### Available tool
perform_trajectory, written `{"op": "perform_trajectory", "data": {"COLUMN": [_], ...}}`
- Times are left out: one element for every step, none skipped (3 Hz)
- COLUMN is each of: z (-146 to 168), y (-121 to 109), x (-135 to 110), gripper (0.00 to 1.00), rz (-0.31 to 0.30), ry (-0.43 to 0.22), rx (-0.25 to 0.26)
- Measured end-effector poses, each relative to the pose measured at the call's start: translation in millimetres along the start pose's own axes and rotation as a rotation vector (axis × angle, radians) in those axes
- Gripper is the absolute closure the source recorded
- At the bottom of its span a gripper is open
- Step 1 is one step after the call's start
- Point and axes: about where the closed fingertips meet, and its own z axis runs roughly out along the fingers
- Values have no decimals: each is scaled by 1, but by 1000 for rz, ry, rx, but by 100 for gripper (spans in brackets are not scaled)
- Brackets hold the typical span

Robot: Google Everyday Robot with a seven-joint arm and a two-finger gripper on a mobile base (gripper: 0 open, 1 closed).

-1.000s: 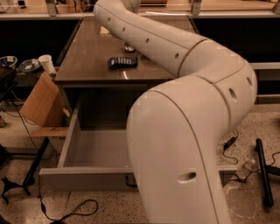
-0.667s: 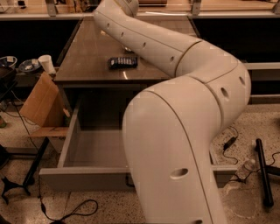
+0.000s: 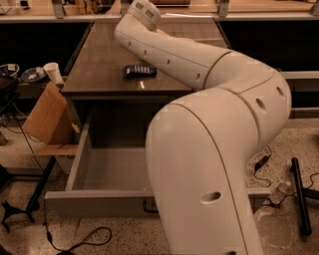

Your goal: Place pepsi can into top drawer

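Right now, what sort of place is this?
Probably a robot lab: counter with open drawer, cardboard box beside it, loose cables on the floor. Gripper out of view, past the arm's far end.

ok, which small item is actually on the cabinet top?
The flat dark packet, beside the arm; the white cup stands off the left edge. Gripper hidden past the wrist, top of frame.

smooth glossy plastic arm [image 3: 209, 164], gripper hidden past its far end; matt grey top drawer [image 3: 99, 201]; polished countertop [image 3: 99, 64].
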Motion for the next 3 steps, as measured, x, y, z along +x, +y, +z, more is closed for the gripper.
{"op": "perform_trajectory", "data": {"z": [6,10,12], "y": [0,1,4], "x": [3,10,15], "gripper": [0,0,0], "rz": [-57,-111,-145], "ry": [-22,-21,-14], "rx": [-30,-47,-53]}}
